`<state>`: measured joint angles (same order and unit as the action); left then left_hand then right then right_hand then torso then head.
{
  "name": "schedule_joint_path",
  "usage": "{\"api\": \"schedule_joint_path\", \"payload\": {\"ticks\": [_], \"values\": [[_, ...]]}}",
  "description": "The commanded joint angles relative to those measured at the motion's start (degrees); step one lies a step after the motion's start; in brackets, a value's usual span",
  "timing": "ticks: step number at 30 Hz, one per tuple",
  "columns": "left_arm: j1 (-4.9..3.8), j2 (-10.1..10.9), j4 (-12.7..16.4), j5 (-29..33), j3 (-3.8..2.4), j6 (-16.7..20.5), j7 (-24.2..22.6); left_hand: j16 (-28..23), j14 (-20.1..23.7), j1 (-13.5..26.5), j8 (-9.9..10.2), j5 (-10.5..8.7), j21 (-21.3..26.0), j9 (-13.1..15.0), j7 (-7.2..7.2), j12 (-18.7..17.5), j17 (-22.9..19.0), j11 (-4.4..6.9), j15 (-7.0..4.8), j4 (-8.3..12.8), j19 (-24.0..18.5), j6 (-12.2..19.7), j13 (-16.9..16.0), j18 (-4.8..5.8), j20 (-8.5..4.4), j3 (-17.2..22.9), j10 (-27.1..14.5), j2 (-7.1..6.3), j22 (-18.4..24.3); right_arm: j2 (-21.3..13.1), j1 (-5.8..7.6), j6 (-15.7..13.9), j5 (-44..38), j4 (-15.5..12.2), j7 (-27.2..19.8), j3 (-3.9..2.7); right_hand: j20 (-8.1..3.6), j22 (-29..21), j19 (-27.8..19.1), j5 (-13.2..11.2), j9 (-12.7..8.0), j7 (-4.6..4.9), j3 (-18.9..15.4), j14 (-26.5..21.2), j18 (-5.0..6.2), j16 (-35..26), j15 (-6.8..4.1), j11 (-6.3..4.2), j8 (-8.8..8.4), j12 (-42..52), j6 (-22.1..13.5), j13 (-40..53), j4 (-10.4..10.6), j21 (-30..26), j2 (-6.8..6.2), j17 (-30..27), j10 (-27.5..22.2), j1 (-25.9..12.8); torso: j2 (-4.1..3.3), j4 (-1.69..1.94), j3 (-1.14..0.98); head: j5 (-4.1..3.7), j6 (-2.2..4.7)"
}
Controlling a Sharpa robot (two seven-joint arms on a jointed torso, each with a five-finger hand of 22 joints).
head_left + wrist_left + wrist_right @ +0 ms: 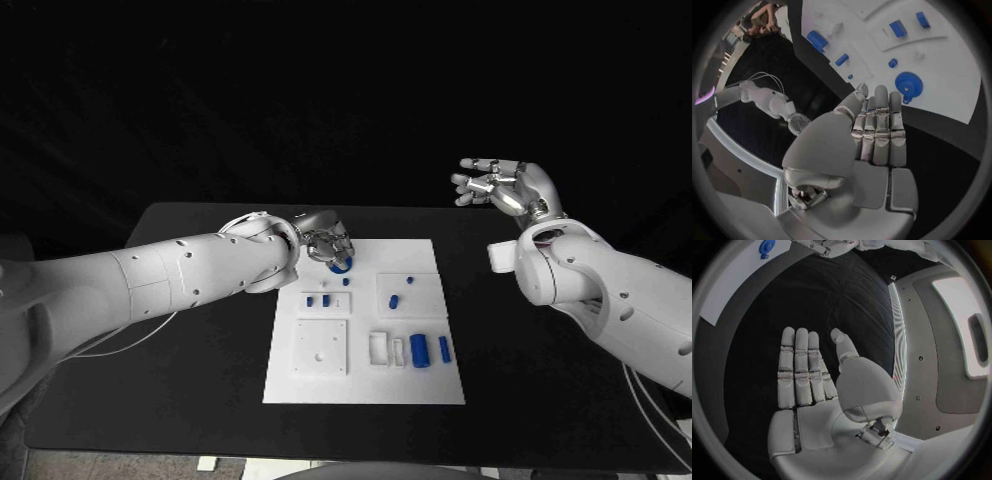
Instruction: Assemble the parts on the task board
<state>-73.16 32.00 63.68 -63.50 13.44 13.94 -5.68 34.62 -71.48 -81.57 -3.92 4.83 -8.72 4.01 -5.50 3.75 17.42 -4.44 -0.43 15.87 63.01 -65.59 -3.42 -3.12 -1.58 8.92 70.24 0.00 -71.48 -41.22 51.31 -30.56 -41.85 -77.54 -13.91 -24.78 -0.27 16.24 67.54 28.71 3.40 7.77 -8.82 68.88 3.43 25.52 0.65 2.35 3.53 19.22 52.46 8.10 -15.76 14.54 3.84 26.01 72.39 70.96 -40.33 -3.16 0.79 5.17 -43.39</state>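
A: Left robot hand status?

B: It hovers over the far-left corner of the task board. In the left wrist view its fingers are straight and side by side, palm bare, nothing held.

A: Nearest part?

B: The blue gear, lying flat on the board just beyond the fingertips. In the head view it peeks out right below the hand. I can't tell whether a fingertip touches it; from the wrist view it looks apart.

A: Right robot hand?

B: Right robot hand is raised well off to the right of the board, past the far edge of the black surface. Fingers extended with the thumb out, palm empty. Its wrist view shows the same: flat fingers together, thumb apart.

A: Other parts?

B: All on the board, nearer the robot than the left hand. Three small blue pieces sit just below the gear, two more to their right. A larger blue cylinder and a slimmer blue piece lie side by side at the right edge, well apart from both hands. A white square plate sits on the board's near-left part.
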Motion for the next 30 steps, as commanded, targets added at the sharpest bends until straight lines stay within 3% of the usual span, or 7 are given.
{"api": "schedule_joint_path", "payload": {"ticks": [1, 5, 8, 10, 12, 15, 30], "values": [[0.28, -1.02, -1.43, -8.63, 0.1, 1.89, -4.91, 1.1, -0.17, -0.31, 0.31, 0.26, -0.34, 0.06, 0.29, -0.31, 0.88, 0.13, -0.08, 0.27, 0.21, -0.16, 0.07, -0.68, -0.15, -0.03, -0.42, -0.14, -1.0, 0.15, -0.02, 1.3, 0.15, -0.07, -0.25, -0.03, -0.09, -0.03, 0.12, 1.25, 0.01, 0.15, 0.63, -0.34, -0.8, 0.33, 0.2, -0.07, -0.15, -0.04, 0.2, -0.18, -0.35, -0.13, -0.06, -0.17, 0.15, 0.2, -0.04, -0.01, -0.03, 0.02, 0.15], [0.88, -2.56, -3.64, -11.41, 0.22, 1.14, -4.73, 5.95, 0.06, 0.28, 0.3, 0.11, -1.27, -0.06, 0.37, -0.27, 3.8, 0.13, -0.29, 0.17, 1.44, 0.82, 0.05, -0.93, -0.37, -0.25, -0.76, -0.42, -2.9, 0.23, -0.02, 1.38, 0.1, -0.15, -0.23, -0.03, -0.11, 0.12, -0.1, 1.96, 0.01, 0.15, 1.68, -0.4, -0.79, 0.47, 0.18, -0.07, -0.16, -0.12, 0.14, -0.46, -0.38, 0.14, -0.46, -0.44, 0.19, 0.17, -0.01, 0.02, -0.05, -0.12, 0.11], [1.49, -3.84, -5.58, -13.07, 0.26, -0.72, -4.16, 10.18, 0.37, 2.5, 0.28, -1.92, -2.26, 0.03, 0.36, -0.31, 5.76, -0.12, 0.06, -1.78, 5.41, 2.55, 0.06, -1.35, -0.03, -3.57, -2.82, -1.9, -2.88, 0.31, -0.02, 1.47, 0.07, -0.18, -0.19, -0.03, -0.1, 0.45, -0.53, 1.96, 0.0, 0.15, 3.72, -0.52, -0.76, 0.88, 0.19, -0.07, -0.16, -0.03, 0.14, -0.84, -0.37, 0.83, -1.24, -0.99, 0.25, -0.34, -0.02, 0.04, 0.01, -0.12, 0.15], [1.72, -4.32, -6.27, -13.92, 0.27, -1.54, -3.95, 12.32, 0.53, 2.0, 0.29, -1.52, -2.55, 0.04, 0.13, -0.26, 6.43, -0.1, -0.13, -2.31, 6.43, 2.48, 0.04, -1.59, -0.1, -4.35, -2.58, -1.35, -3.08, 0.35, -0.02, 1.5, 0.05, -0.19, -0.18, -0.03, -0.09, 0.46, -0.55, 1.95, 0.01, 0.15, 3.78, -0.55, -0.77, 0.88, 0.2, -0.06, -0.15, -0.03, 0.18, -0.86, -0.39, 0.85, -1.29, -1.02, 0.23, -0.28, -0.03, 0.0, 0.04, -0.13, 0.15], [1.93, -4.8, -6.86, -14.76, 0.27, -2.68, -3.64, 16.32, 0.21, 1.93, 0.3, 1.76, -4.63, 0.0, 0.18, -0.27, 7.58, 0.1, -0.48, -1.94, 7.97, 2.51, 0.04, -1.82, -0.54, -4.26, -2.6, -1.23, -4.84, 0.39, -0.02, 1.54, 0.03, -0.19, -0.16, -0.03, -0.09, 0.46, -0.55, 1.95, 0.01, 0.15, 3.78, -0.55, -0.77, 0.88, 0.2, -0.06, -0.15, -0.03, 0.18, -0.86, -0.39, 0.85, -1.29, -1.02, 0.23, -0.28, -0.01, 0.0, 0.03, -0.13, 0.14], [2.2, -5.45, -7.56, -15.83, 0.27, -4.82, -3.07, 21.22, 0.63, 2.64, 0.29, 1.82, -8.74, 0.0, 0.22, -0.2, 7.55, 0.16, -0.73, -1.12, 7.95, 2.86, 0.01, -2.04, -0.75, -3.82, -3.06, -1.1, -4.82, 0.46, -0.02, 1.58, -0.01, -0.2, -0.12, -0.03, -0.1, 0.5, -0.62, 1.96, 0.0, 0.16, 3.94, -0.58, -0.76, 0.89, 0.21, -0.07, -0.16, -0.02, 0.06, -0.88, -0.4, 0.93, -1.37, -1.09, 0.24, -0.17, 0.04, 0.13, -0.01, -0.2, 0.18], [3.38, -7.49, -11.3, -17.11, 0.25, -6.22, -3.03, 22.89, 0.55, 1.7, 0.34, 0.65, -11.71, -0.03, 0.32, -0.26, 3.3, -0.15, -0.93, -3.93, 6.48, 3.72, 0.07, -2.06, -0.83, -4.87, -5.95, -0.96, -4.56, 0.84, -0.02, 1.76, -0.56, -0.17, 0.03, -0.03, -0.13, 0.74, -0.85, 1.66, 0.0, 0.17, 4.45, -0.61, -0.74, 0.97, 0.19, -0.08, -0.15, -0.05, 0.05, -1.01, -0.52, 1.28, -1.76, -1.27, 0.29, 0.57, 0.05, 0.1, 0.0, 0.11, 0.34]]}}
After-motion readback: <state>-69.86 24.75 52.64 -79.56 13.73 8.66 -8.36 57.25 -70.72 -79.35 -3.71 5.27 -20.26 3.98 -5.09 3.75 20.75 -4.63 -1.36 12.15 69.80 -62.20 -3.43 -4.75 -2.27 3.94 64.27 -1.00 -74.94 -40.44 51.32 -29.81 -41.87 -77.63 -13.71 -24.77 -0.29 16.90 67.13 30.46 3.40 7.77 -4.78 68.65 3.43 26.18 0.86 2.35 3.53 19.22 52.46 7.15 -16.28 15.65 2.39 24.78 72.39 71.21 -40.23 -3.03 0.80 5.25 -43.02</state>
